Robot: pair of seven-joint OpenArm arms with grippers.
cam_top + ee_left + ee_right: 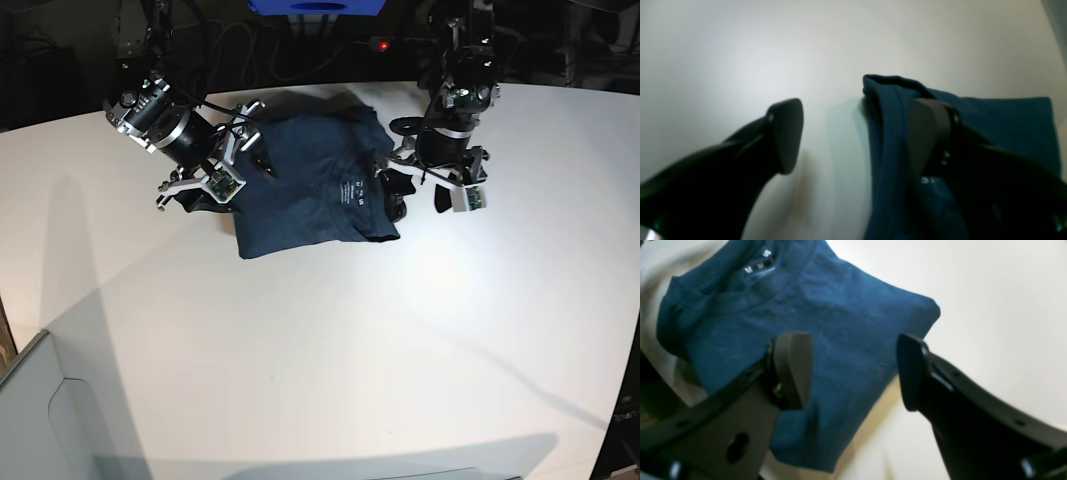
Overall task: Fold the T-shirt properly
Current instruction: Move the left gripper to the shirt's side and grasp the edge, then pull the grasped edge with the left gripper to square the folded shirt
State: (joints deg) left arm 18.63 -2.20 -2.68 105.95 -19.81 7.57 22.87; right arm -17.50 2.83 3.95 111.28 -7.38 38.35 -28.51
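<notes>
Lying folded on the white table, the T-shirt sits free; the left gripper and the right gripper hang wide apart, gripping nothing, maybe done.

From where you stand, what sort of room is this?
Probably a robotics lab or test bench: two black metal robot arms, left gripper and right gripper, work over a dark navy-blue cotton T-shirt on a plain white table, with cables behind.

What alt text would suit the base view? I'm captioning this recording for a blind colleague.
A folded dark navy T-shirt lies on a white table, its collar label facing up. Two black robot arms flank it, the right gripper open above one edge and the left gripper open at the opposite edge. Neither holds the cloth.
</notes>
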